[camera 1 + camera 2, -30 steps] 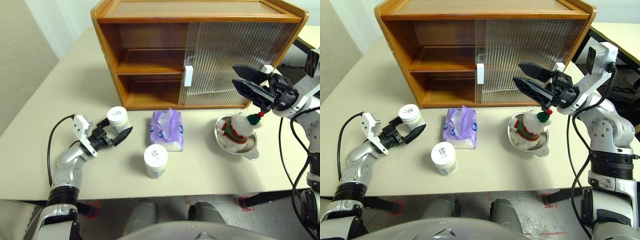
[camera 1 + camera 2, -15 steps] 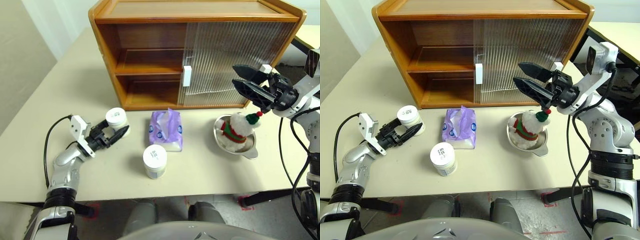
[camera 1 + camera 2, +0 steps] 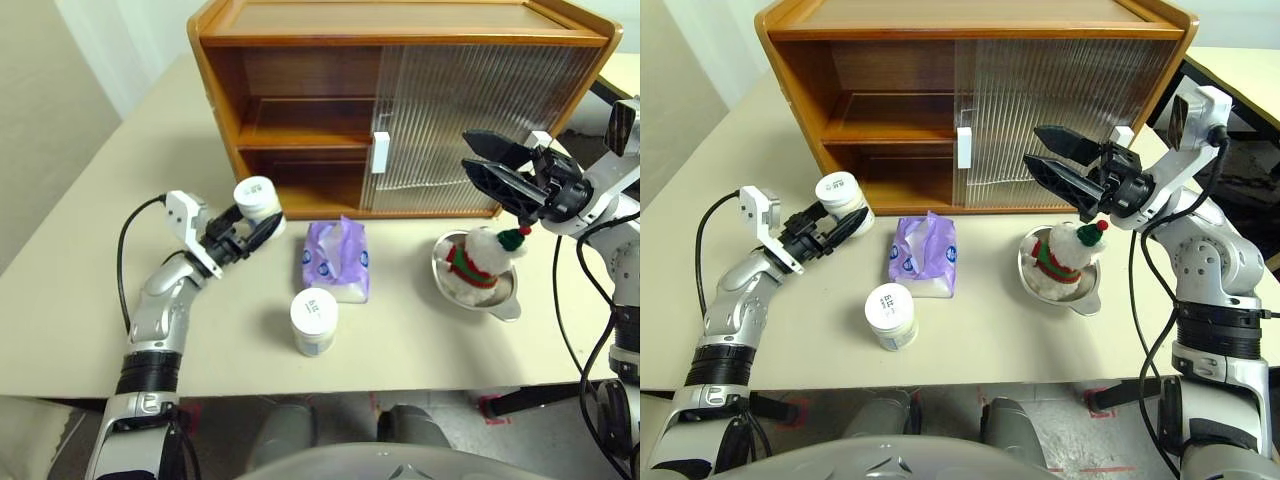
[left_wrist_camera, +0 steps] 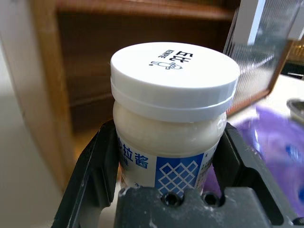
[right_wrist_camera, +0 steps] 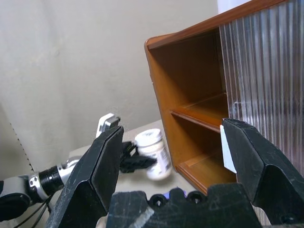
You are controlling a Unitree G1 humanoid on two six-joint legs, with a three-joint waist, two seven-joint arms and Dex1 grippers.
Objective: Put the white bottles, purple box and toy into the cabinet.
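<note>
Step in hand: my left jaws (image 3: pixel 252 226) are gripping 1 white bottle (image 3: pixel 256 198), lifted off the counter before the cabinet (image 3: pixel 300 110) opening; next, reaching onto its lower shelf; my right jaws (image 3: pixel 492 170) are hanging wide, empty.

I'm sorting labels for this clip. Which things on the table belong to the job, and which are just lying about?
Job:
- white bottle held in the left gripper
- second white bottle
- purple box
- toy
- cabinet

Lying about:
- metal bowl under the toy
- table
</note>
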